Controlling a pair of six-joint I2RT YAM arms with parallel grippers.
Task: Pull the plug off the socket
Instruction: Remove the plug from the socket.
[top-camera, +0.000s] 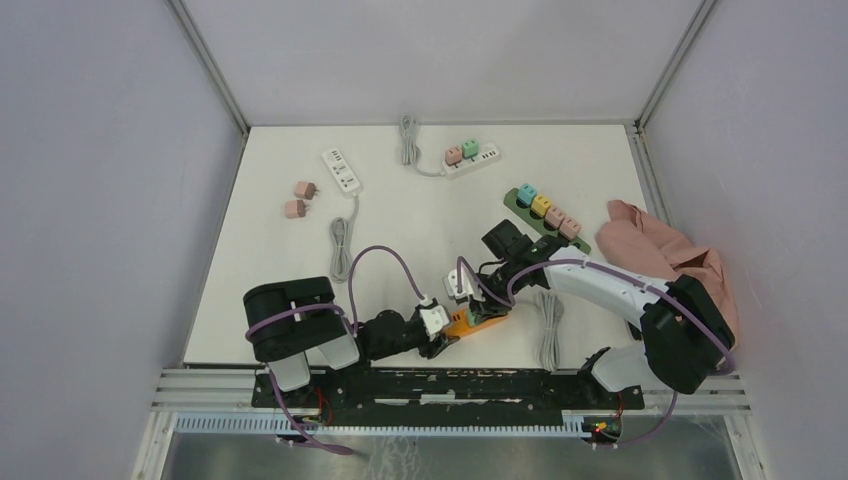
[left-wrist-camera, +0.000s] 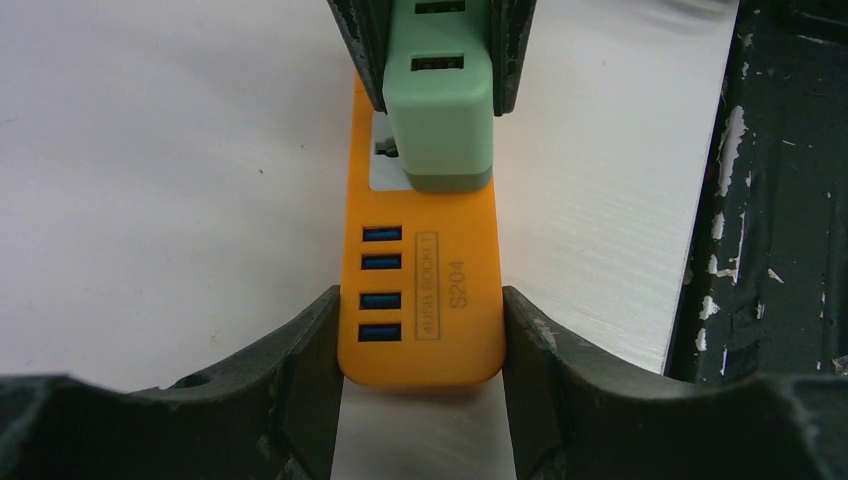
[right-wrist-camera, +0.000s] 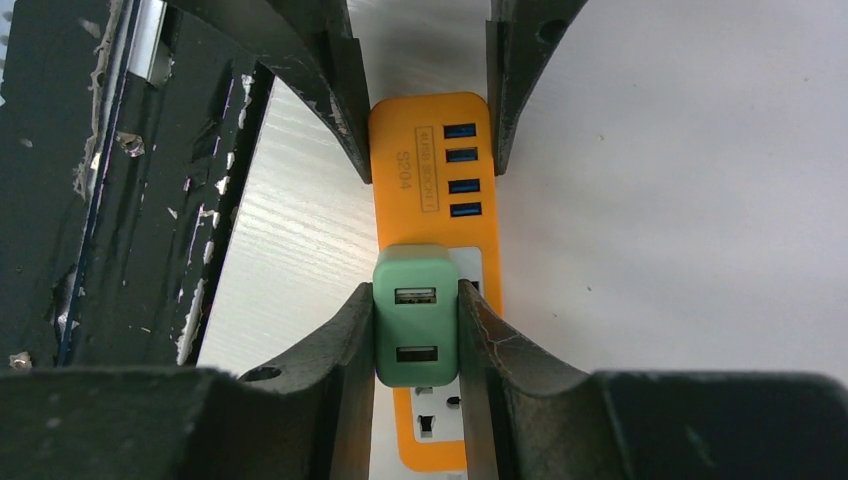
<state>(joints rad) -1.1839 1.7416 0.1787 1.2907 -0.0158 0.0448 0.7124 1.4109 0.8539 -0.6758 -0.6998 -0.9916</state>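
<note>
My left gripper (left-wrist-camera: 420, 338) is clamped across the width of the orange plastic power strip (right-wrist-camera: 432, 225), one finger pressed to each long side at the end that carries the four blue USB ports. My right gripper (right-wrist-camera: 416, 312) is closed on the mint-green square plastic plug (left-wrist-camera: 438, 110), its fingers flat against two opposite sides of the block. The strip lies flat on the white table (left-wrist-camera: 150, 200), close to the near edge, between my two arms. Its long axis runs straight from my left fingers to my right ones, so the two grips face each other along it. The plug stands on the strip's upper face, over the white socket panel just past the USB row. Its darker base appears to touch the panel and I see no pins, so I judge it seated. The pull should therefore go up off that face, square to the long axis, while my left grip holds the strip down.
</note>
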